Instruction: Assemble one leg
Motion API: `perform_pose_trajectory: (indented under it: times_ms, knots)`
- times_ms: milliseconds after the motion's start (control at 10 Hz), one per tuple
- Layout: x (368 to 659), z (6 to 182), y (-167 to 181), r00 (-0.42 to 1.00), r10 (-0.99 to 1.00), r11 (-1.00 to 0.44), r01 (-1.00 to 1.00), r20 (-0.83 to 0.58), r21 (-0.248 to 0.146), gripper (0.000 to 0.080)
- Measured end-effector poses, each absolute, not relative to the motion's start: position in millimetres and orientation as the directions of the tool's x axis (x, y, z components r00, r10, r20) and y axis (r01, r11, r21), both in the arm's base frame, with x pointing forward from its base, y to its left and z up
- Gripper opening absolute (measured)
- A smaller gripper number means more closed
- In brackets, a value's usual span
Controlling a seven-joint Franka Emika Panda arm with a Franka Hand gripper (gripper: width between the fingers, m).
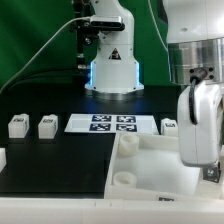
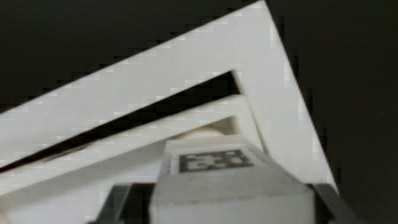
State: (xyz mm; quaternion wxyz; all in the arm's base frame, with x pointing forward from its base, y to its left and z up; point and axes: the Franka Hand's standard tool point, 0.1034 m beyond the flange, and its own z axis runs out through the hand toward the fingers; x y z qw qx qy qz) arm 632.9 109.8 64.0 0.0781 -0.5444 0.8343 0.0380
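Legs counted: I see four in the exterior view. Two stand side by side on the black counter [image 1: 60, 150] toward the exterior view's left: one leg [image 1: 17, 125] and its neighbour leg [image 1: 46, 126]. A third leg [image 1: 169, 126] stands past the marker board on the exterior view's right, and part of a fourth [image 1: 2, 158] shows at the left edge.

Held leg: in the wrist view I see a tagged leg [image 2: 217, 170] sitting between the two dark fingers [image 2: 118, 203]. I cannot say which of the counted legs it is, or whether it is a fifth.

Fingers: they stand narrow, one on each side of that leg, and I take them to be clamped on it, though the wrist picture is blurred at the contact.

Gripper: its white body [image 1: 200, 125] hangs low at the exterior view's right, over the tray-like part.

Large part: one white square tray-like part [image 1: 150, 195] with a raised rim and round corner sockets, in the foreground; a corner of its rim [image 2: 160, 100] shows in the wrist view.

Marker board: one [image 1: 113, 123], flat on the counter between the leg groups, carrying four square tags.

Writing: I can read none; each leg bears a black-and-white square tag, and the arm's base [image 1: 110, 65] shows a small triangular warning sign.
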Motion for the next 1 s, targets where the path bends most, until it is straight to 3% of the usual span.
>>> perform_pose_trajectory:
  times_ms: [100, 300, 400, 500, 800, 1000]
  knots:
    - [632, 62.8, 110, -0.391, -0.905, 0.4, -0.916, -0.17, -0.02, 0.0294]
    - [632, 62.2, 111, -0.389, -0.905, 0.398, -0.917, -0.17, -0.022, 0.056]
    - [630, 61.7, 115, -0.374, -0.912, 0.386, -0.922, -0.17, -0.039, 0.056]
    - [625, 63.0, 120, -0.358, -0.918, 0.369, -0.929, -0.17, -0.039, 0.0631]
    - [634, 96.3, 132, -0.323, -0.924, 0.34, -0.939, -0.203, -0.051, 0.0649]
    - [632, 89.4, 131, -0.325, -0.925, 0.34, -0.939, -0.196, -0.048, 0.0649]
